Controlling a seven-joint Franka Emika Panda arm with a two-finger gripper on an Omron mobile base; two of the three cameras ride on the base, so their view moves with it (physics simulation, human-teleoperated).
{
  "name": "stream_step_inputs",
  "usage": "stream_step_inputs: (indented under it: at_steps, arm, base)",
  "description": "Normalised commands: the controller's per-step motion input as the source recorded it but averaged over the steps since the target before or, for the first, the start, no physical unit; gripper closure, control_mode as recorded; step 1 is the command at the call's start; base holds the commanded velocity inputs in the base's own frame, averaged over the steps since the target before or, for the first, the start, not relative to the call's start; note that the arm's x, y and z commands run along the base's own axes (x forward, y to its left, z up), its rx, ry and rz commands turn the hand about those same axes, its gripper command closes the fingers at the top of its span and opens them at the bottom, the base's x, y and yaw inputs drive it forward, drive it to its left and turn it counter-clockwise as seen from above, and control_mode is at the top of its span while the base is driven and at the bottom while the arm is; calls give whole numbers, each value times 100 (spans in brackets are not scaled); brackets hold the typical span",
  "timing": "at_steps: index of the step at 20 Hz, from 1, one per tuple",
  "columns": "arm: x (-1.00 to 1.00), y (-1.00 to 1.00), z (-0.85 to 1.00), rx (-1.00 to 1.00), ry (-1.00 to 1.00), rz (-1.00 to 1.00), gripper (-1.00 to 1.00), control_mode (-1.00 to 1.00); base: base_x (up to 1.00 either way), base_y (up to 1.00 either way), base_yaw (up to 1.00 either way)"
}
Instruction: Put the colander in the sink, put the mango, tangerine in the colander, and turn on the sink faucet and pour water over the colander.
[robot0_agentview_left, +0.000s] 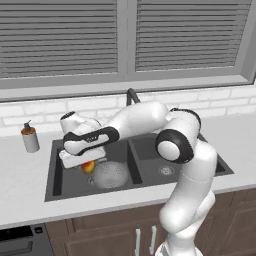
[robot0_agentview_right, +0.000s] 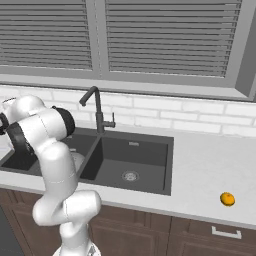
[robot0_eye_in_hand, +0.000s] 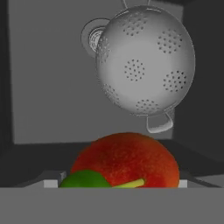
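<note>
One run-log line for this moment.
colander: in left sink basin | mango: held by gripper above basin | tangerine: on counter | faucet: off

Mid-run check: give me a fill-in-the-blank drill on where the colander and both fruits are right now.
1. The colander sits in the sink's ____ basin, as the left base view shows it.
2. The fruit at the end effector is the ____.
3. The tangerine lies on the ____, right of the sink.
4. No water runs from the ____ faucet.

Missing words: left; mango; counter; black
</note>
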Motion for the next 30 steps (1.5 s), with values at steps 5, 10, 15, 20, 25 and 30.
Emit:
stream_step_inputs:
  at_steps: [5, 10, 15, 20, 25, 30]
  arm:
    - [30, -87, -21, 5, 0, -3, 100, -100]
    - [42, -46, -15, 9, 3, -2, 100, -100]
    - [49, -3, -21, 15, 7, 0, 100, -100]
    - [34, 3, -43, 7, 8, 0, 100, -100]
    - [11, 15, -49, 0, 3, 0, 100, -100]
    - [14, 21, -44, 0, 1, 0, 100, -100]
  base:
    - [0, 0, 0]
    - [0, 0, 0]
    - [0, 0, 0]
    - [0, 0, 0]
    - [0, 0, 0]
    - [0, 0, 0]
